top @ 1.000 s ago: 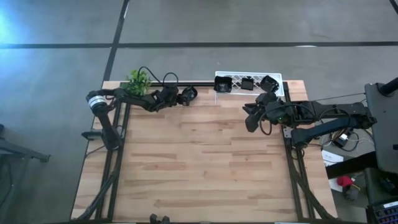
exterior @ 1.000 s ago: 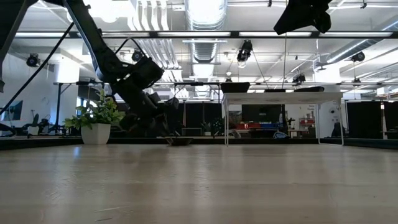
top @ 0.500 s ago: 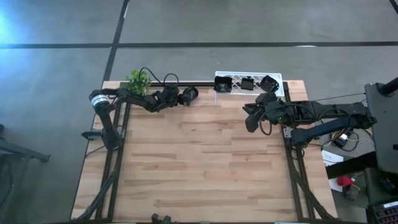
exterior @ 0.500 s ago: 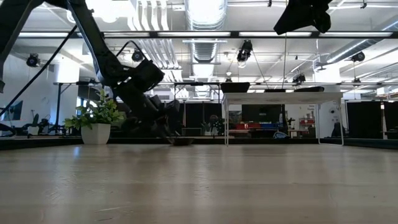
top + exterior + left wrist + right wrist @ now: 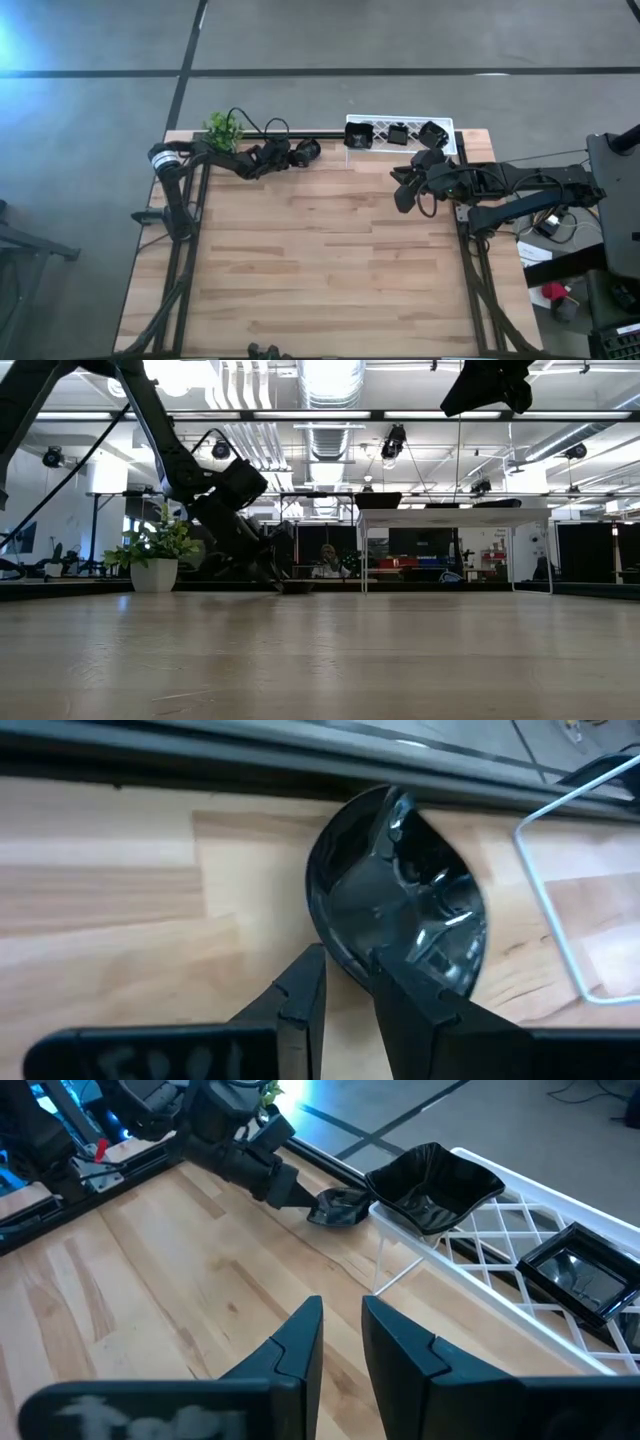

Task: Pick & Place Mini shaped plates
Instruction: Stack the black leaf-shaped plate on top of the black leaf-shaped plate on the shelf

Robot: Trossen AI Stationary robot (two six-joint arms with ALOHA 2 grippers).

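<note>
Left gripper [image 5: 345, 982] is part open at a round mini plate's [image 5: 400, 900] rim beside the white rack [image 5: 400, 148]; right gripper [image 5: 338, 1335] hovers, fingers slightly apart.

Bright overhead strip lights, soft shadows

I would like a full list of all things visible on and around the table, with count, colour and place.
Mini plates on rack: three, black, far edge.
Round mini plate: one, black, on the wood beside the rack, its rim between the left claw's fingers.
Rack: one, white lattice, far edge.
Plant: one, green, white pot, far-left corner.
Table: one, light wood.
Left claw: at the round plate.
Right claw: empty, above the table near the rack.
</note>
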